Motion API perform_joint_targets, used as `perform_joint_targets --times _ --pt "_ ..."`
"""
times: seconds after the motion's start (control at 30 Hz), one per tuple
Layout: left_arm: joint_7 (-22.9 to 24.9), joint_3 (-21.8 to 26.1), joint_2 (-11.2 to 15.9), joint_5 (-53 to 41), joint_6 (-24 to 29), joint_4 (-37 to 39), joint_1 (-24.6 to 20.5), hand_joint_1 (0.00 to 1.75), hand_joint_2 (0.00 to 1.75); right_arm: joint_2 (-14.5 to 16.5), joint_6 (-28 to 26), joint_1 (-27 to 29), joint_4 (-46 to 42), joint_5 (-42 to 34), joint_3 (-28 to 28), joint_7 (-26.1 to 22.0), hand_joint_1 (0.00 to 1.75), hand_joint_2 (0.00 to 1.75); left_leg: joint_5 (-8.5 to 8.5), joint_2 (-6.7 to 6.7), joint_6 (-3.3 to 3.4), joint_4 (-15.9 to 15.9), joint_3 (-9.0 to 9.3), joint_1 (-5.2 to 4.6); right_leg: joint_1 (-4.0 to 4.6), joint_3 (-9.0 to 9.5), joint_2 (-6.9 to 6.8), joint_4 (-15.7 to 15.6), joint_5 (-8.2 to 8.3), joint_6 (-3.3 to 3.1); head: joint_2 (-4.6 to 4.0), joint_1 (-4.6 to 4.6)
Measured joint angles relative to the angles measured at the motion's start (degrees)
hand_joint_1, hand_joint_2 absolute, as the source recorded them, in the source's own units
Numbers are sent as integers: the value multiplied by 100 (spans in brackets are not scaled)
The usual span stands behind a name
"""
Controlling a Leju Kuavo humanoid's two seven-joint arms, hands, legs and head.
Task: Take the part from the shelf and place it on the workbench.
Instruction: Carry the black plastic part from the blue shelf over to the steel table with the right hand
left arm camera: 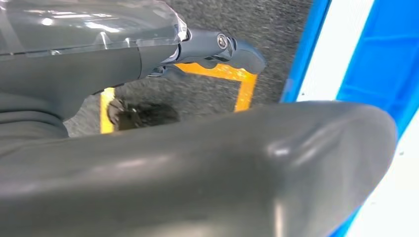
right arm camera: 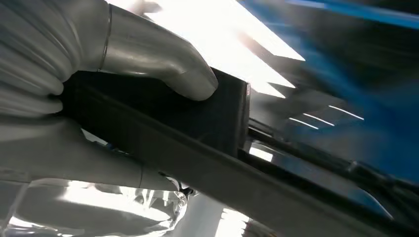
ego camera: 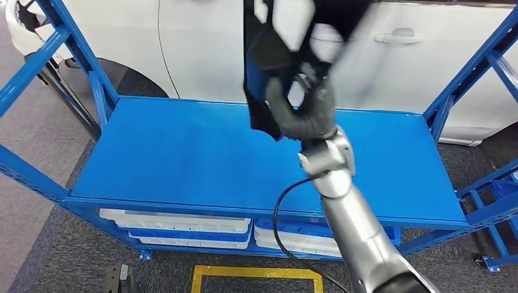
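The right hand (ego camera: 303, 101) clamps the black part (ego camera: 264, 73) aloft at twelve o'clock above the blue shelf (ego camera: 183, 159). Fast, blurred swinging could loosen that grip. The left hand (left arm camera: 197, 163) hangs empty, fingers apart.

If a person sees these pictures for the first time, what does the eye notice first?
First, the right hand, raised above the middle of the blue shelf and holding a black part; the right wrist view shows its thumb pressed on that part. Behind the shelf stands a white car, and white trays lie on the level below.
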Motion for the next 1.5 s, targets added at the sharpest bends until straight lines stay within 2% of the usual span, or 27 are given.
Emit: perform_joint_targets --times 0.07,0.13,0.17,0.2,0.27,0.3,0.37,0.43,0.5,0.57,0.6,0.63,0.67,0.77,0.83,0.9,0.97,1.0,1.07,1.1,1.13,1.17,1.2,1.27,1.33,1.43,1.5 --pt "-44 92 7 98 -62 0 26 0 0 -113 604 313 -768 -733 -49 -199 175 175 -22 10 28 -1 20 -7 -11 -369 0 761 -311 23 0 0" --pt "-65 175 14 140 -93 0 67 0 0 -226 1289 644 -1301 -1200 -60 -247 175 175 -46 19 32 0 55 -8 -22 -508 -2 996 -254 27 1 1" --pt "-63 205 20 138 -96 0 82 0 0 -265 1609 800 -1526 -1351 -53 -269 175 175 -57 19 28 1 75 -8 -27 -410 -3 759 -65 18 1 1" --pt "-50 229 26 131 -92 0 91 0 0 -285 1868 929 -1713 -1451 -41 -282 175 175 -66 17 20 3 97 -8 -29 -216 -4 340 170 4 1 1" --pt "-11 274 40 116 -68 0 98 0 0 -287 2254 1139 -1974 -1569 -18 -303 175 175 -76 10 -15 6 125 -18 -12 148 -2 -427 471 -34 0 1" --pt "7 297 48 110 -48 0 105 0 0 -278 2373 1245 -2048 -1582 -12 -309 175 175 -74 8 -42 3 131 -22 3 235 2 -612 521 -52 0 1" --pt "43 338 65 104 21 0 138 0 0 -248 2555 1473 -2123 -1519 20 -309 175 175 -59 7 -108 -16 137 -27 28 241 13 -654 530 -92 0 1" --pt "81 375 81 106 100 0 183 0 0 -225 2659 1653 -2146 -1433 107 -304 175 175 -109 13 -170 8 129 -26 1 237 11 -687 573 -163 0 0" --pt "106 416 104 108 160 0 228 0 0 -217 2650 1761 -2139 -1348 223 -303 175 175 -423 20 -212 379 -2 -22 -22 218 -3 -729 629 -242 1 -2" --pt "140 460 130 115 228 0 275 0 0 -213 2603 1863 -2122 -1286 331 -302 175 175 -891 23 -234 1138 -268 -19 -5 165 -14 -730 672 -284 1 -2" --pt "167 482 140 120 267 1 298 0 0 -213 2592 1915 -2112 -1278 383 -301 175 175 -1036 23 -239 1447 -361 -18 6 130 -17 -727 697 -293 1 -2" --pt "191 500 148 125 297 1 318 0 0 -214 2586 1959 -2104 -1281 430 -301 175 175 -1072 23 -236 1563 -358 -19 17 92 -16 -722 725 -295 1 -2" --pt "208 517 154 125 321 2 332 0 0 -214 2582 1991 -2100 -1285 470 -300 175 175 -1004 23 -224 1444 -242 -20 26 55 -15 -714 753 -292 1 -2" --pt "267 566 177 123 344 2 334 0 0 -216 2571 2024 -2105 -1295 542 -300 175 175 -627 24 -144 275 486 -45 51 -23 -12 -683 829 -253 0 -1" --pt "357 595 189 119 323 2 331 0 0 -219 2562 2038 -2119 -1321 570 -303 175 175 -529 22 -94 -106 688 -84 57 -42 -16 -677 885 -193 -1 -1" --pt "440 611 192 106 284 3 350 0 0 -228 2543 2066 -2151 -1353 585 -304 175 175 -445 25 -44 -114 654 -97 50 -49 -12 -696 953 -122 -1 -1" --pt "506 620 190 97 252 5 363 0 0 -242 2522 2111 -2227 -1386 585 -304 175 175 -327 55 26 -148 597 -71 36 -118 5 -579 810 -55 -1 0" --pt "535 627 188 100 243 6 366 0 0 -249 2524 2148 -2282 -1401 570 -304 175 175 -262 71 56 -165 546 -53 26 -202 12 -365 594 -22 0 0" --pt "574 646 189 105 231 7 375 0 0 -264 2544 2254 -2392 -1422 518 -305 175 175 -160 85 87 -161 414 -52 -15 -416 14 344 29 32 0 1" --pt "593 655 190 106 222 7 383 0 0 -271 2565 2314 -2444 -1428 483 -305 175 175 -112 88 85 -156 342 -53 -31 -484 13 687 -159 56 0 1" --pt "607 664 191 103 212 7 391 0 0 -277 2590 2375 -2494 -1430 448 -305 175 175 -67 91 78 -148 271 -53 -44 -476 11 886 -228 73 -1 1" --pt "619 673 192 98 200 7 396 0 0 -281 2618 2433 -2553 -1431 408 -305 175 175 -24 94 68 -137 202 -53 -55 -361 10 876 -183 81 -1 0" --pt "629 683 192 93 189 7 399 0 0 -283 2642 2481 -2616 -1431 368 -305 175 175 13 96 55 -121 138 -53 -62 -133 8 643 -60 77 -1 0" --pt "645 700 190 78 166 7 403 0 0 -284 2661 2545 -2746 -1414 291 -305 175 175 73 94 15 -79 37 -58 -54 480 6 -190 117 32 0 0" --pt "665 708 186 47 144 7 405 0 0 -286 2661 2598 -2867 -1386 223 -306 175 175 133 94 -48 -64 -1 -59 -18 815 6 -721 137 -29 -1 -1" --pt "686 724 184 0 121 8 409 0 0 -303 2661 2663 -2992 -1384 135 -310 175 175 198 92 -156 -78 -22 -47 -6 789 0 -818 215 -136 0 0" --pt "685 734 181 -23 99 10 416 0 0 -312 2693 2678 -3032 -1429 96 -308 175 175 -80 84 -204 155 -121 -41 -29 710 -17 -859 335 -232 0 -1"
